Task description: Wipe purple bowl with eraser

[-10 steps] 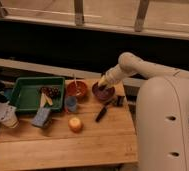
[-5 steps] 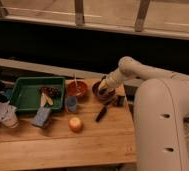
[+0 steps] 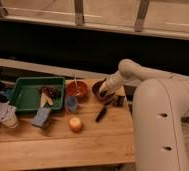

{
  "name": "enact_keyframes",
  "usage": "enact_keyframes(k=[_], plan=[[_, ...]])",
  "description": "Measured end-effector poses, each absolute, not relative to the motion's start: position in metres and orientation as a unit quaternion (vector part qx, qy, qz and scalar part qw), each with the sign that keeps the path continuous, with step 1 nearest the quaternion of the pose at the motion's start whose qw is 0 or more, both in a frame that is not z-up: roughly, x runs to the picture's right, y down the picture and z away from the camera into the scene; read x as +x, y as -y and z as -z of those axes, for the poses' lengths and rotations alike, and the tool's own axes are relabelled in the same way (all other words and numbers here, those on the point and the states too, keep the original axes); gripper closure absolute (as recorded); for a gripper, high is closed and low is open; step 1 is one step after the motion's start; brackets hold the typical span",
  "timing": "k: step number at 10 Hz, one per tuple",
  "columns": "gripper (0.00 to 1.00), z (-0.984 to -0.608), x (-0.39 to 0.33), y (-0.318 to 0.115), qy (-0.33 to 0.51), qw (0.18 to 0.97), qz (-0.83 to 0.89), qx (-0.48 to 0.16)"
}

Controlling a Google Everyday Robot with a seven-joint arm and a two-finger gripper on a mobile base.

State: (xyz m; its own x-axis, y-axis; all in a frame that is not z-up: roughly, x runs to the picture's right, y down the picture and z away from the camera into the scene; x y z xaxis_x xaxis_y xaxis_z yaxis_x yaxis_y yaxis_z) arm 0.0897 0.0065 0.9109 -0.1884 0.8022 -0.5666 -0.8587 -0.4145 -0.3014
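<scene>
The tool [image 3: 104, 91] is down inside the purple bowl [image 3: 99, 88], at the back of the wooden surface [image 3: 63, 145] just right of the orange-red bowl [image 3: 76, 90]. Its fingers are closed tight, and whether anything is pinched between them, I can't tell. A small dark block [image 3: 119, 100] sits just right of the purple bowl, a slim black stick [image 3: 101, 114] lies in front of it, and an orange [image 3: 75, 123] rests nearer the front edge.

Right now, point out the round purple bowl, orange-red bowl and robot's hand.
round purple bowl [image 3: 95, 90], camera view, left rim.
orange-red bowl [image 3: 77, 96], camera view, front wall.
hand [image 3: 105, 91], camera view, tip, at purple bowl.
</scene>
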Motion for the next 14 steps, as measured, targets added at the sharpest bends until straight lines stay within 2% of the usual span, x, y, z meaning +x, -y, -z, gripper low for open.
enact_keyframes(k=[3,6,9,14], plan=[[1.0,-0.913,0.096,0.009,-0.042,0.548,-0.771,-0.321],[1.0,-0.929,0.064,0.015,-0.029,0.559,-0.756,-0.34],[1.0,-0.917,0.047,0.006,-0.027,0.57,-0.741,-0.353],[1.0,-0.901,0.09,-0.016,-0.074,0.564,-0.761,-0.312]])
